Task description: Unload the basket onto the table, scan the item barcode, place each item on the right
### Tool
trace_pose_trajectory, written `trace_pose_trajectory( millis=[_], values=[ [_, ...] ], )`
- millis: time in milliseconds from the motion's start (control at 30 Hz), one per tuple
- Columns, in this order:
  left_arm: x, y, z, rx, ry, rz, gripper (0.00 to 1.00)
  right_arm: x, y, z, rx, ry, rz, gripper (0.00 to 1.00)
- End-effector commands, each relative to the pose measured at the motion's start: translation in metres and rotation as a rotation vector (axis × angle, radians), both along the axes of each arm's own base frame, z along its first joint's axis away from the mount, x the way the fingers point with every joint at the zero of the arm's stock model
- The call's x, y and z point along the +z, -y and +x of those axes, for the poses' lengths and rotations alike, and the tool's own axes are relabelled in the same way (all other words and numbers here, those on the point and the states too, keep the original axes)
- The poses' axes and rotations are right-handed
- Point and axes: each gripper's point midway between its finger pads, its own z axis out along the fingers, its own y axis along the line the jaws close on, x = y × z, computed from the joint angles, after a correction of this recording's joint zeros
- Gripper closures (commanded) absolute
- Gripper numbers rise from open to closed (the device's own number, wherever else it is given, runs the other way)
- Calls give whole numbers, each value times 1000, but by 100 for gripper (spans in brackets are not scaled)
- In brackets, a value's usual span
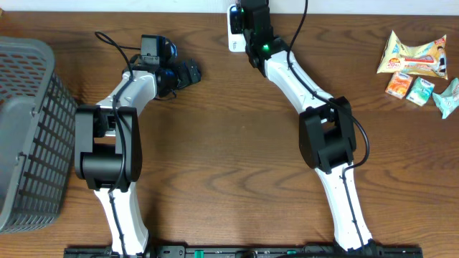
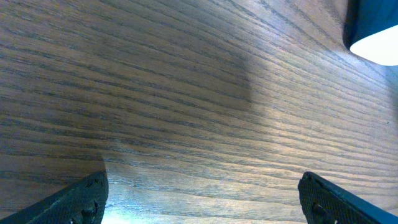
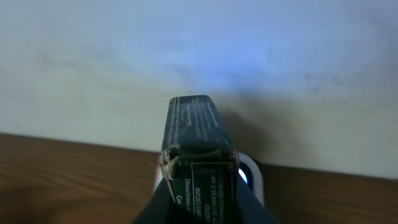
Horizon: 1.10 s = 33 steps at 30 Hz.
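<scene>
at the far edge, right gripper (image 3: pixel 202 208) clamps a dark packet (image 3: pixel 196 134) at the white scanner (image 1: pixel 232 36). left gripper (image 2: pixel 202 196) gapes empty; scan unconfirmed.

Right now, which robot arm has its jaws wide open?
The left gripper: its jaws stand wide apart over the table, holding nothing. The right gripper is clamped on a dark box.

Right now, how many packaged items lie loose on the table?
4, clustered at the far right: a yellow packet, an orange carton, a green-white carton, and a teal packet cut off by the frame edge; more may lie beyond it.
</scene>
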Motion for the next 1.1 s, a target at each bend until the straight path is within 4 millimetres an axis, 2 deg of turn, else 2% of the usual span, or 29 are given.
trace_pose_trajectory(
  millis=[0,133,233,400,533,633,933,1067],
  values=[
    [-29,-10,-15,23,-83,32,2,15,8,5,-38,44,-22,91],
    [-29,-10,-15,23,-84,32,2,26,8,6,-39,75,-7,89],
    [-29,-10,-15,23,-84,32,3,41,17,6,-63,93,-5,89],
    [-29,-10,-15,23,-83,32,3,72,56,4,-164,95,-28,91],
    [-29,-10,-15,23,-83,32,2,84,106,-2,-268,38,-78,92],
    [-29,-10,-15,23,-83,32,2,79,147,-10,-327,-47,-121,96],
    [-29,-10,-15,23,-83,32,2,19,297,-53,-526,-406,-230,90],
    [-29,-10,-15,23,-84,32,2,5,356,-76,-613,-509,-237,73]
  ],
)
